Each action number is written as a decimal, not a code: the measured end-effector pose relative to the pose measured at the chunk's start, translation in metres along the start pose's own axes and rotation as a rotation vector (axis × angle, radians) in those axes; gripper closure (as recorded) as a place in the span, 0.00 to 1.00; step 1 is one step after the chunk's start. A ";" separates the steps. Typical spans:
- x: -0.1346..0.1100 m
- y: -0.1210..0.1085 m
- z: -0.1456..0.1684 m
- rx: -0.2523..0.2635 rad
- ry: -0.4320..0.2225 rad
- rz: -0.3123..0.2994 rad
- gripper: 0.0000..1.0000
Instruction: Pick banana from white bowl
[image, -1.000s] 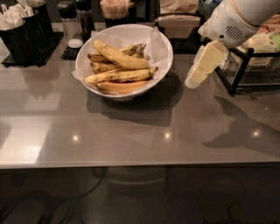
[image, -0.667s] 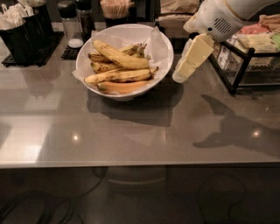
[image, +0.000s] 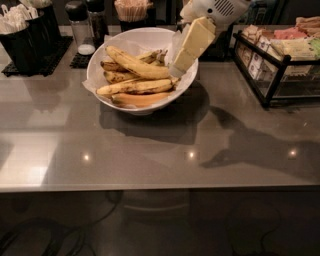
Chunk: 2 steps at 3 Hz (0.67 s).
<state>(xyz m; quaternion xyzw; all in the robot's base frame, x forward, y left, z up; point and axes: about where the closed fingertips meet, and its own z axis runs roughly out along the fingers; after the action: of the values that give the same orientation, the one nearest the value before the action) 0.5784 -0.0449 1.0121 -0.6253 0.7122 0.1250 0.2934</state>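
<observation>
Grey tabletop (image: 150, 155): white bowl (image: 125, 38) centre-back, black wire rack (image: 274, 80) right, black holders (image: 27, 42) left; gripper (image: 180, 64) hung over the bowl's right rim.

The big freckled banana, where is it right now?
In the camera view the banana lies atop the pile in the white bowl, its right end close to the gripper, which hangs over the bowl's right rim.
</observation>
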 end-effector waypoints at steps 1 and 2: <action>-0.019 -0.009 0.028 -0.038 -0.013 -0.016 0.00; -0.021 -0.010 0.030 -0.041 -0.015 -0.018 0.00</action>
<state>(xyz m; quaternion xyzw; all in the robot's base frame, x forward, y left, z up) 0.5968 -0.0128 1.0019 -0.6368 0.7015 0.1416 0.2871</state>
